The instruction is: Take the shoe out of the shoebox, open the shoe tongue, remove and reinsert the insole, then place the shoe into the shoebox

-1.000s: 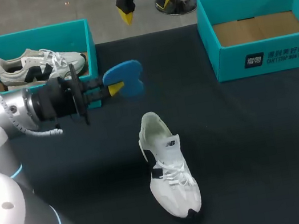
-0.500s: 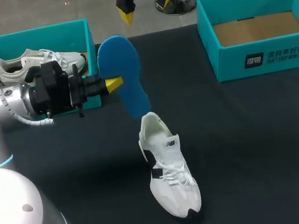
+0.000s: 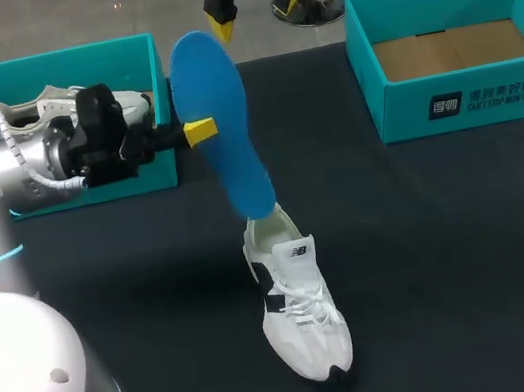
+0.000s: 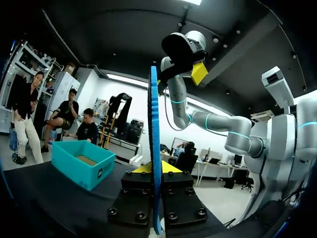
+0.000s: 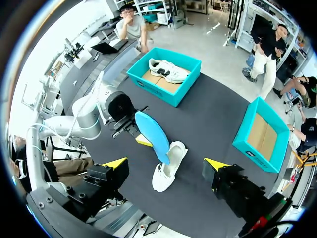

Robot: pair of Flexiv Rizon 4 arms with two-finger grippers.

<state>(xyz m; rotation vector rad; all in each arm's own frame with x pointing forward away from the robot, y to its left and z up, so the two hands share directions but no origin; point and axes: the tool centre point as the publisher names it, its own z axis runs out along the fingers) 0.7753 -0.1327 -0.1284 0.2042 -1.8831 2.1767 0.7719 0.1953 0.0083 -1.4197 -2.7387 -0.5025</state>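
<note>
Pinching the insole (image 3: pixel 221 122) by 1 long edge, your left gripper (image 3: pixel 198 131) held it on end with its lower tip at the collar of the shoe (image 3: pixel 300 306), toward 6 o'clock, seemingly lined up for reinsertion; your right gripper (image 5: pixel 165 163) hung high, spread wide and empty.

My white shoe (image 3: pixel 298 296) sits on its sole mid-bench, toe toward me, heel away. The blue insole (image 3: pixel 220 127) stands almost on end, pinched at one edge by my left end effector (image 3: pixel 198 131). Its lower end meets the shoe's heel opening. The teal shoebox (image 3: pixel 468 99) far right is open. The left box (image 3: pixel 56 65) holds another shoe (image 3: pixel 29 113).
</note>
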